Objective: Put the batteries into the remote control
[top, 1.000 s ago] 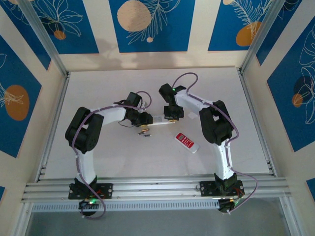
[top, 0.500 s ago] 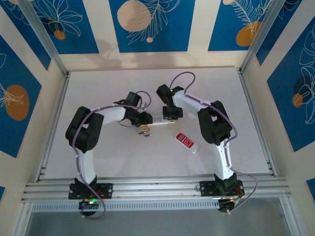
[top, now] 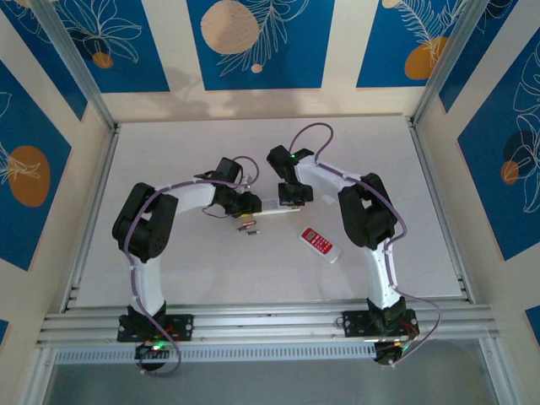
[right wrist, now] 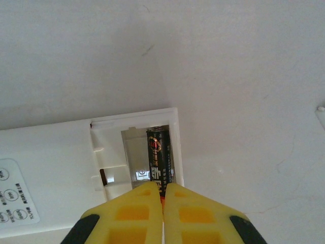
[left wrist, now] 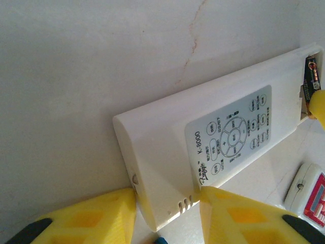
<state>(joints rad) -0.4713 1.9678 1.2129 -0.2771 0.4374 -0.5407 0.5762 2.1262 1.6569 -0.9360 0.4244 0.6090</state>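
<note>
A white remote control [left wrist: 167, 152] lies across the table with its battery side up. My left gripper [left wrist: 166, 203] is shut on its near end, one yellow finger on the end face, the other on a long side. At the far end the compartment [right wrist: 134, 152] stands uncovered, and a dark battery [right wrist: 161, 152] lies in its right slot. My right gripper [right wrist: 163, 190] is shut, its fingertips pressed together over the battery's near end. From above, the left gripper [top: 253, 205] and the right gripper [top: 293, 201] meet at the remote control [top: 270, 207]. Another battery [top: 246, 224] lies loose just in front of it.
A second, smaller remote [top: 321, 244] with a red face lies on the table right of centre, close to the right arm's elbow. Walls enclose the white table [top: 169, 152] at the left, back and right.
The right arm has edged slightly to the left above the remote control's open end. The left arm and the remote control have not moved.
</note>
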